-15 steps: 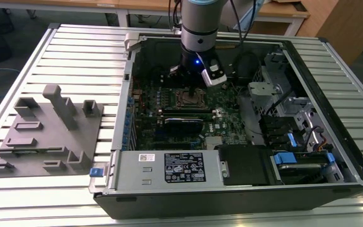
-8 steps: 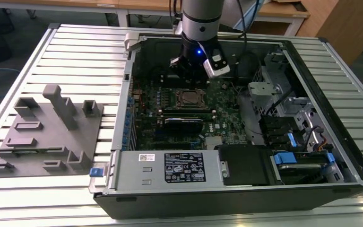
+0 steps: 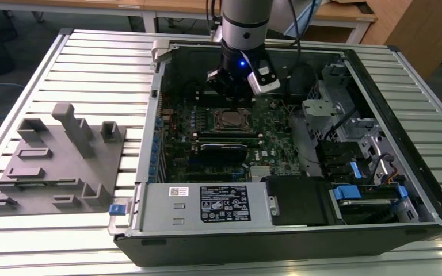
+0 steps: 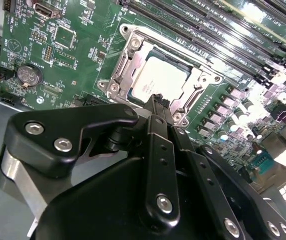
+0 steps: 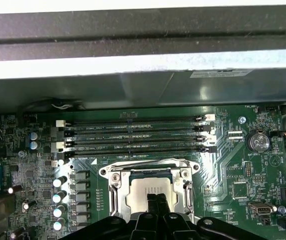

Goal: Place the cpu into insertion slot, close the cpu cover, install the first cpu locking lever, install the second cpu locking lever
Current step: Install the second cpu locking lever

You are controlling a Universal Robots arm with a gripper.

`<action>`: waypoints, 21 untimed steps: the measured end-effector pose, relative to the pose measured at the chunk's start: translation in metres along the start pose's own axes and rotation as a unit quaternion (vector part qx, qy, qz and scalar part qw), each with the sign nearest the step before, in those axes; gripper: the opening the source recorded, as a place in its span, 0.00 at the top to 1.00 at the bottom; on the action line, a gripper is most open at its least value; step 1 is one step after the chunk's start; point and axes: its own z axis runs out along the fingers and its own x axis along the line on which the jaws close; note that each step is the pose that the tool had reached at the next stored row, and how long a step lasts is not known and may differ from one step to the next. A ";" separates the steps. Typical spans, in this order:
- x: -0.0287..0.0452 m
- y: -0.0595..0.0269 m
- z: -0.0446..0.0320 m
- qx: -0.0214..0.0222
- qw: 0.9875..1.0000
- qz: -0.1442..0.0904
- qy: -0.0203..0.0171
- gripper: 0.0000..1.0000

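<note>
Cpu (image 4: 159,79) seated in insertion slot (image 5: 113,199) under closed cpu cover (image 4: 132,50); hand (image 4: 158,102) pinched closed, empty, poised beside the frame's edge.

"DELL" legible on the board. Black label (image 3: 225,203) with white print and a white barcode sticker (image 3: 179,191) sit on the PSU (image 3: 198,221), well away from the gripper (image 3: 232,96): too small to read. The board (image 5: 233,172) carries white silkscreen all round the gripper tip, unreadable. A triangle mark (image 5: 275,161) sits beside the coin cell (image 5: 258,141). Faint print on the cpu (image 4: 155,80) right at the tip, illegible. White sticker (image 5: 220,73) on the case wall beyond the RAM slots (image 5: 132,135): unreadable.
</note>
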 end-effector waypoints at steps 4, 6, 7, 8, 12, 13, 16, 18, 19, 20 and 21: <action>-0.0002 -0.0030 -0.0002 0.000 1.000 0.000 0.000 0.89; -0.0003 -0.0054 -0.0004 0.000 1.000 0.000 0.000 0.89; -0.0004 -0.0066 -0.0005 0.000 1.000 0.000 0.000 0.89; -0.0004 -0.0071 -0.0005 0.000 1.000 0.000 0.000 0.89; -0.0005 -0.0072 -0.0005 0.000 1.000 0.000 0.000 0.89; -0.0005 -0.0072 -0.0005 0.000 1.000 0.000 0.000 0.89; -0.0005 -0.0073 -0.0005 0.000 1.000 0.000 0.000 0.89; -0.0006 -0.0086 -0.0006 0.000 1.000 0.000 0.000 0.89; -0.0006 -0.0096 -0.0007 0.000 1.000 0.000 0.000 0.89; -0.0007 -0.0105 -0.0007 0.000 1.000 0.000 0.000 0.89; -0.0007 -0.0114 -0.0008 0.000 1.000 0.000 0.000 0.89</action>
